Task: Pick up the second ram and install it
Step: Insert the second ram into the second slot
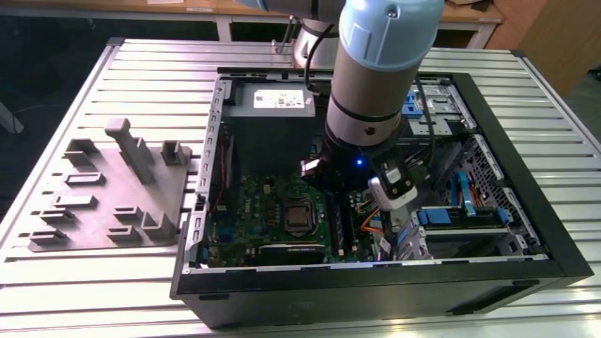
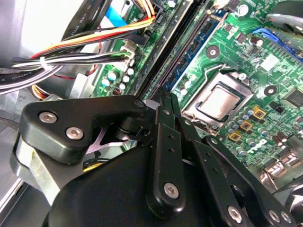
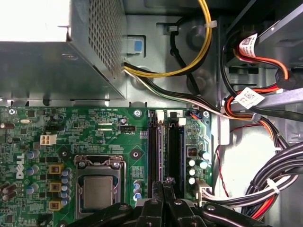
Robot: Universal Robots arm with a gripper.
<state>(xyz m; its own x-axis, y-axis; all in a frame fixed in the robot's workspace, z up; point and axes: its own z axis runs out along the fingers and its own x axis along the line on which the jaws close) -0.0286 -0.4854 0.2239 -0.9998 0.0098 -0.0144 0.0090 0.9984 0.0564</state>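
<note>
Exterior view shows the arm (image 1: 381, 70); first wrist view, closed gripper (image 3: 164, 182) above slots (image 3: 174, 142).

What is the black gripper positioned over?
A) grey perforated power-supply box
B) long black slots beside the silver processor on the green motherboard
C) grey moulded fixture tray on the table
B: in the first wrist view the black gripper sits over the long black slots, next to the silver processor on the green motherboard.
</note>
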